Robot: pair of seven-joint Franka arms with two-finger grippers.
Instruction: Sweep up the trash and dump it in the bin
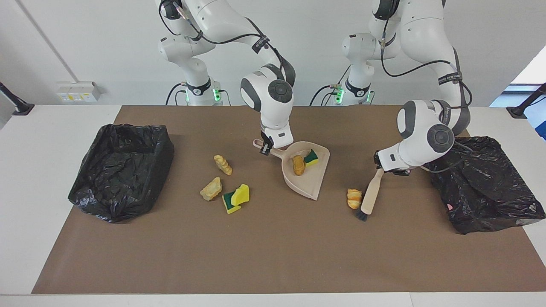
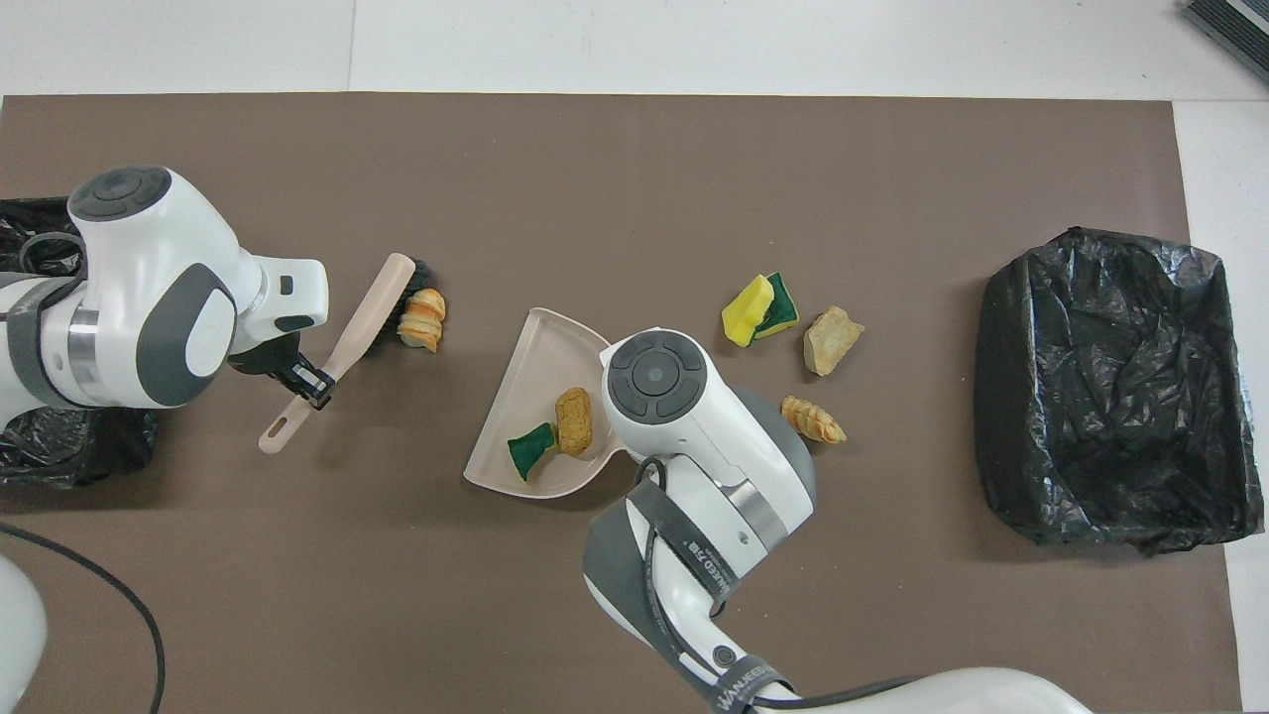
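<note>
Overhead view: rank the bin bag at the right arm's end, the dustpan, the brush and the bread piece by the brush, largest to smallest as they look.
1. Bin bag, by far the largest.
2. Dustpan.
3. Brush, long but narrow, and tilted, so its length may look shortened.
4. Bread piece, the smallest.

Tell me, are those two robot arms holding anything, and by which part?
Yes. The left gripper holds the brush by its handle, and the right gripper holds the dustpan by its handle.
</note>
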